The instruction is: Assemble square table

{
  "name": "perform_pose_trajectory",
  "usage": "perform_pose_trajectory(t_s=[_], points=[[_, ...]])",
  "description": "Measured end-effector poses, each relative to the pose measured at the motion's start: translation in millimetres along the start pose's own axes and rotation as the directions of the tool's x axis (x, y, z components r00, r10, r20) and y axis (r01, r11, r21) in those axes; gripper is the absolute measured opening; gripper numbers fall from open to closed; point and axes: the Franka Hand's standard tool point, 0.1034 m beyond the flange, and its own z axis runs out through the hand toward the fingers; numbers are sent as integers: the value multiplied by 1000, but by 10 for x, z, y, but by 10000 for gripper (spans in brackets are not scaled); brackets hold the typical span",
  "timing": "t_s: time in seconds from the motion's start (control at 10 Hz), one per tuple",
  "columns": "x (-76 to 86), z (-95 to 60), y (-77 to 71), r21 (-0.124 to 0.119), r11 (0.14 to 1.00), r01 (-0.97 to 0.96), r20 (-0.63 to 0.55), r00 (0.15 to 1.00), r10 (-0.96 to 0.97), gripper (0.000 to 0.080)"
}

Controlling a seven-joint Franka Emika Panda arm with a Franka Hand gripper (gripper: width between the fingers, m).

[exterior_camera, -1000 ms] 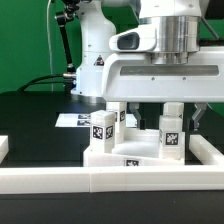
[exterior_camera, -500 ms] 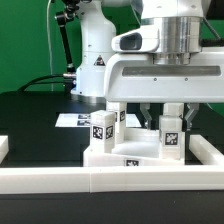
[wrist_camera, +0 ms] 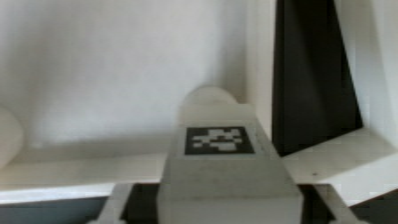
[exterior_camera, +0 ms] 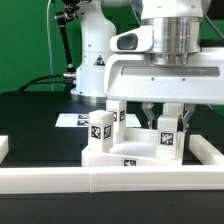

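Fingers (exterior_camera: 167, 122) clamp a tagged leg (exterior_camera: 168, 138) whose marker shows near the centre of the wrist view.

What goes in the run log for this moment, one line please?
stage: leg fitting | fingers: closed on leg | leg: upright on square table top | other legs: upright on top | since a second ago: fingers closed in
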Motion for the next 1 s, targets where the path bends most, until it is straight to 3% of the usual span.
perform_pose_trajectory(t_s=[0.2, 0.4, 1.0], points=[[0, 0, 1, 0, 995, -100, 0, 995, 100, 289], [5, -1, 22, 19, 947, -322, 3, 947, 322, 290], [-12, 2, -12, 20, 613, -790, 22, 613, 790, 290]])
